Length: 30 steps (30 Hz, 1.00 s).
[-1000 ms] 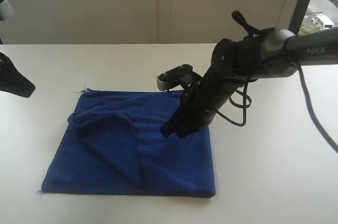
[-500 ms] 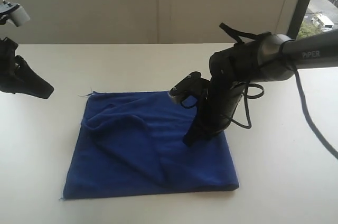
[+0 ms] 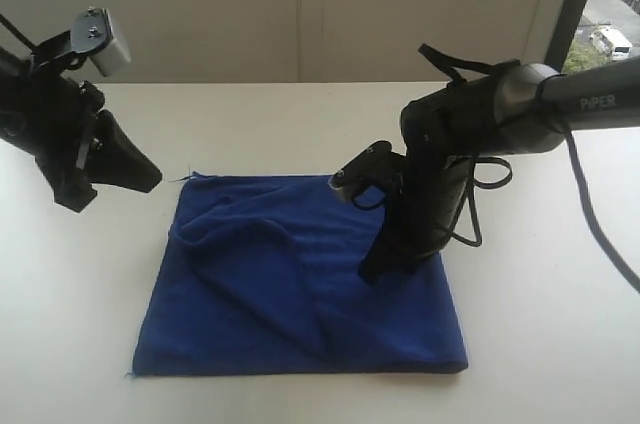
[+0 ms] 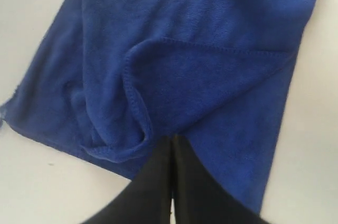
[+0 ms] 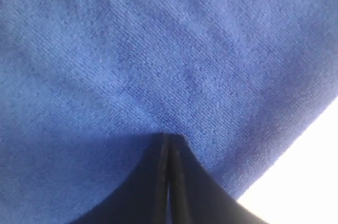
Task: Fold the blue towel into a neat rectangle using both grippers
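The blue towel (image 3: 270,314) lies rumpled on the worktop (image 3: 540,324). The right tool (image 3: 370,270), pressed together, rests its tip on the cloth toward 3 o'clock. The left tool (image 3: 150,181), also pressed together, hovers off the 10 o'clock corner.

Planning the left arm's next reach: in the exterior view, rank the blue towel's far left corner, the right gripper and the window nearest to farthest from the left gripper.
1. Far left corner of the blue towel, just beside the left gripper.
2. Right gripper, on the towel's right half.
3. Window, far right, beyond the table.
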Motion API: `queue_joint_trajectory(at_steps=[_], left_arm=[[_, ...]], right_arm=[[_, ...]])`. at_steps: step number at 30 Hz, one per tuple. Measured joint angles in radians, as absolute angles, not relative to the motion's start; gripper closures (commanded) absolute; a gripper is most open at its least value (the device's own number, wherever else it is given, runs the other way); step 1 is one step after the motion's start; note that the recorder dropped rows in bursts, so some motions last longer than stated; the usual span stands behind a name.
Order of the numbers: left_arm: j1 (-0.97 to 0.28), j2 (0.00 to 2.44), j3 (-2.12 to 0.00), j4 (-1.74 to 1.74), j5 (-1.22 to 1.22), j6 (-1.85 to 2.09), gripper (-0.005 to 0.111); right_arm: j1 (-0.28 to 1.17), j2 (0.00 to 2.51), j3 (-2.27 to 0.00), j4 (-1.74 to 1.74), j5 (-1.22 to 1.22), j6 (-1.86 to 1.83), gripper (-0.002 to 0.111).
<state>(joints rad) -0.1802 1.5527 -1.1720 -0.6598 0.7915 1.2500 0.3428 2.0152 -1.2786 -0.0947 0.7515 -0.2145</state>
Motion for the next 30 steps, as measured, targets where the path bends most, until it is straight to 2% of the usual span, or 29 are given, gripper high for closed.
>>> queue_joint_trajectory(at_steps=[3, 5, 10, 15, 20, 30], left_arm=[[-0.214, 1.555, -1.172, -0.666, 0.713, 1.321, 0.106], [-0.233, 1.570, -1.172, -0.680, 0.671, 1.384, 0.101], [-0.269, 1.666, -1.172, -0.767, 0.644, 1.522, 0.079], [-0.320, 1.786, -1.172, -0.905, 0.614, 1.740, 0.064], [-0.377, 1.873, -1.172, -1.031, 0.513, 1.948, 0.063], [-0.407, 1.961, -1.172, -1.163, 0.389, 1.957, 0.064]], right_arm=[[0.343, 1.988, -1.270, -0.095, 0.771, -0.210, 0.108], [0.343, 1.962, -1.270, -0.095, 0.766, -0.208, 0.108], [0.343, 1.913, -1.270, -0.066, 0.701, -0.208, 0.108], [0.343, 1.915, -1.270, -0.028, 0.629, -0.213, 0.108], [0.343, 1.930, -1.270, 0.070, 0.578, -0.280, 0.108], [0.343, 1.995, -1.270, 0.131, 0.517, -0.306, 0.108]])
